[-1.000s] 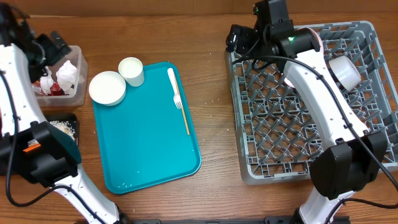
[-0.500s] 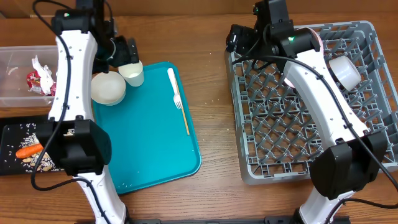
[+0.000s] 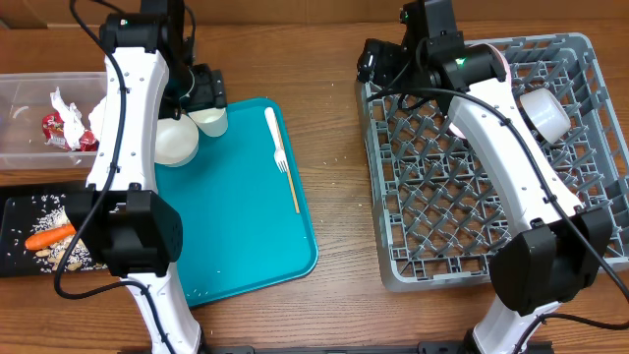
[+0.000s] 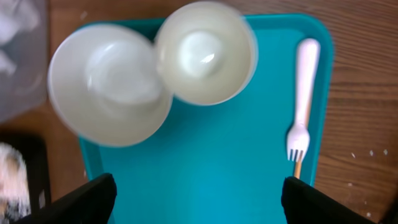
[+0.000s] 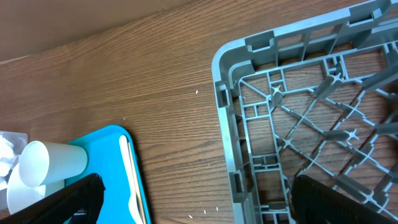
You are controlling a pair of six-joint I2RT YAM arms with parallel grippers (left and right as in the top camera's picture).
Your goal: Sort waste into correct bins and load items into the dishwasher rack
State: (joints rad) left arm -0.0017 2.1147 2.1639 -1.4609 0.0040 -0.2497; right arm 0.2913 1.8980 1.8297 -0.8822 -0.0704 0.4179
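Dishes next, I'm guessing: the waste is looking sorted, with the crinkled red wrapper (image 3: pixel 54 126) and crumpled white napkins (image 3: pixel 61 101) sitting in the clear rectangular plastic tub (image 3: pixel 25 88), and the small orange carrot (image 3: pixel 47 237) lying among rice scraps in the flat black tray (image 3: pixel 18 211). I'm hanging the left gripper (image 4: pixel 199 205) right over the small white cup (image 4: pixel 205 53), which is standing on the teal serving tray (image 4: pixel 217 162) and looks to be touching the round white bowl (image 4: pixel 109 84). Its fingers are spread wide with nothing between them. I'm thinking the next move is over and down to the bowl without knocking the cup or the white plastic fork (image 4: pixel 303 102) lying nearby. The right gripper (image 5: pixel 199 205) is hovering wide open and empty by a corner of the big grey plastic dishwasher rack (image 3: pixel 580 44). Everything's sitting on a brown wooden table (image 3: pixel 334 138) with a few crumbs on it, and I'm not seeing anything of the room beyond that.
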